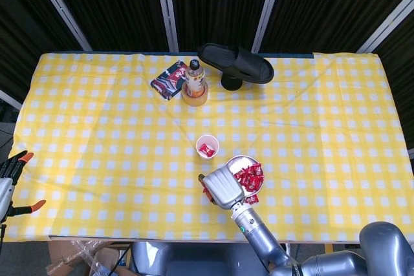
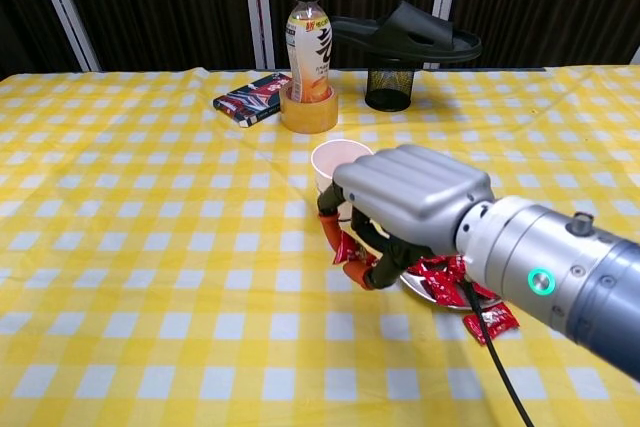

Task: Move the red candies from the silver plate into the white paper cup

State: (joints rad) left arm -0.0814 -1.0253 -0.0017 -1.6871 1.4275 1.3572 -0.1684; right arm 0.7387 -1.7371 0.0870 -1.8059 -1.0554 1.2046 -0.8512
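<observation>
1. The right hand [image 2: 405, 197] hangs above the table [image 2: 150, 247], between the white paper cup [image 2: 332, 162] and the silver plate [image 2: 425, 292]; in the chest view it covers much of the cup's front.
2. Its fingers [image 2: 362, 269] are curled downward and pinch one red candy [image 2: 347, 247] against the thumb. The candy is off the table.
3. In the head view the right hand [image 1: 222, 187] sits at the plate's left edge, just below the white paper cup [image 1: 207, 146].
4. The silver plate [image 1: 240, 160] carries a heap of red candies [image 1: 250, 174]. One more wrapped candy [image 2: 491, 319] lies on the cloth just beside the plate's near rim.
5. The cup stands upright; the head view shows red candy already inside it.
6. The left hand [image 1: 9, 174] shows only at the far left edge of the head view, well apart from the work area. Its orange-tipped fingers are spread and hold nothing.
7. At the far side of the table: a drink bottle [image 2: 309, 42] standing inside a tape roll [image 2: 308, 112], a printed packet [image 2: 252, 98] beside it, and a black slipper [image 2: 405, 32] resting on a black mesh holder [image 2: 389, 89].
</observation>
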